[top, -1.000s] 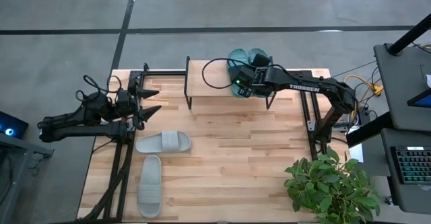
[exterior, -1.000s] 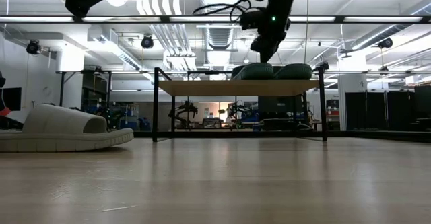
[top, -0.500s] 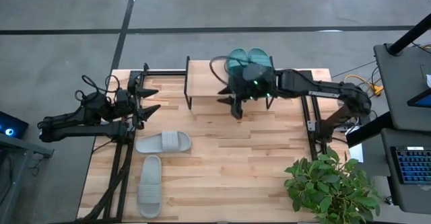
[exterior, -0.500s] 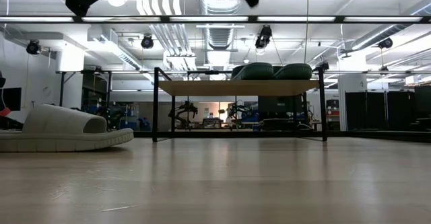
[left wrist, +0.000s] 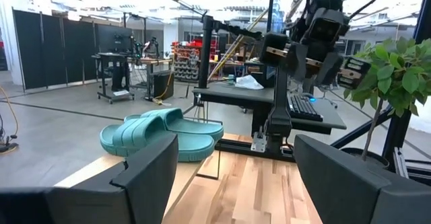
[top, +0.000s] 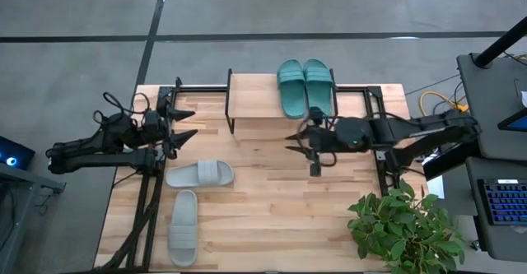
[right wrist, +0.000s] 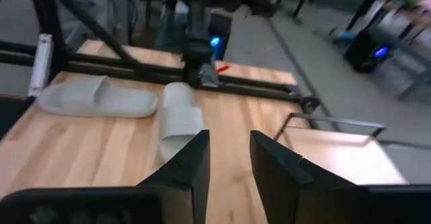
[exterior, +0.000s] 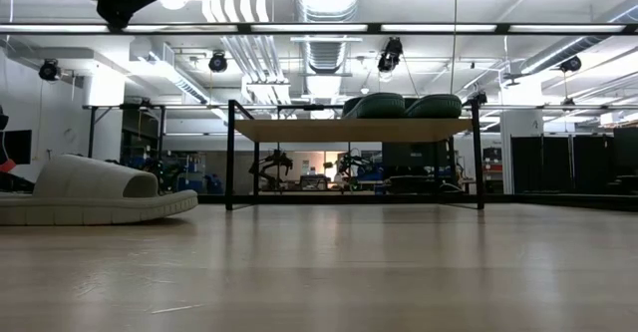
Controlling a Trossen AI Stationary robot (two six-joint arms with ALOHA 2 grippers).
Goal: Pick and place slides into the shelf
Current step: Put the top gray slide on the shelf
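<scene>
The teal-green pair of slides [top: 305,87] lies side by side on the right end of the shelf's wood plank [top: 255,101]; it also shows in the low view [exterior: 404,106] and the left wrist view [left wrist: 161,133]. The two light grey slides [top: 199,174] [top: 183,227] lie soles down on the table at the near left. My right gripper [top: 303,150] hovers nearly closed and empty over the table just near of the shelf, pointing toward the grey slides [right wrist: 180,120]. My left gripper [top: 183,122] waits open and empty at the table's left, above the table.
The shelf [exterior: 349,130] stands on thin black legs at the table's far middle. A potted plant [top: 403,229] stands at the near right corner. Black frame rails [top: 144,208] run along the table's left and right edges. Bare tabletop lies between the grey slides and the plant.
My right gripper has drawn back from the teal slides on the shelf, gone toward the table's near edge and out of the low view, and turned toward the left. The teal pair stays on the shelf.
</scene>
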